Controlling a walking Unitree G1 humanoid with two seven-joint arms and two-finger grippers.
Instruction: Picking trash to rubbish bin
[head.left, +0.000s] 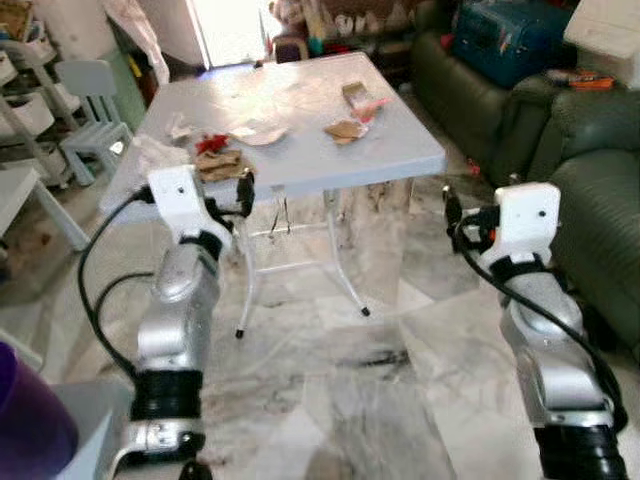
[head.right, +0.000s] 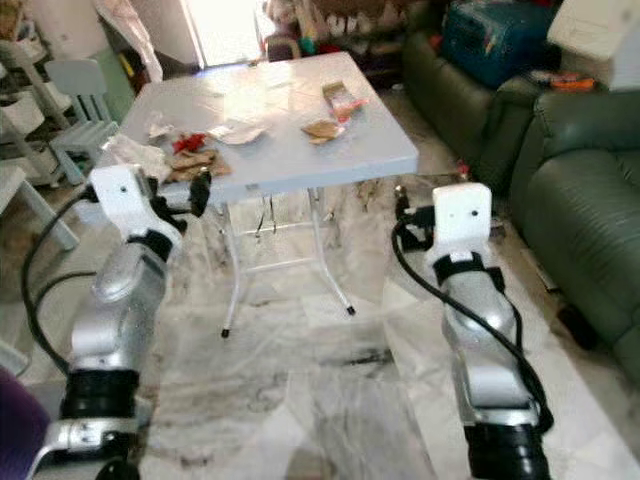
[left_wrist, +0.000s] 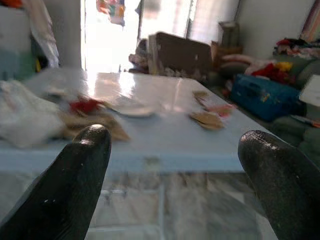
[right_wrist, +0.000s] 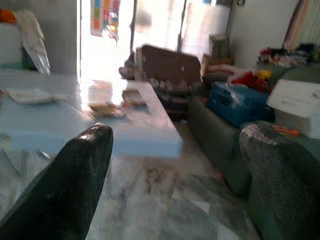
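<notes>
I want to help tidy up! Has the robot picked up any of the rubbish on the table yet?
Not yet. Nothing looks done: the brown paper scraps, a red scrap, a crumpled white bag and a wrapper all lie on the grey table. In hand: nothing; the left gripper and right gripper are open, short of the table. Left: picking up and binning every piece.

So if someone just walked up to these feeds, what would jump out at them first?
Probably the light blue folding table straight ahead, with scraps of trash heaped near its left front edge and more pieces toward the far right. Next, the left gripper and right gripper, both open, raised short of the table.
</notes>
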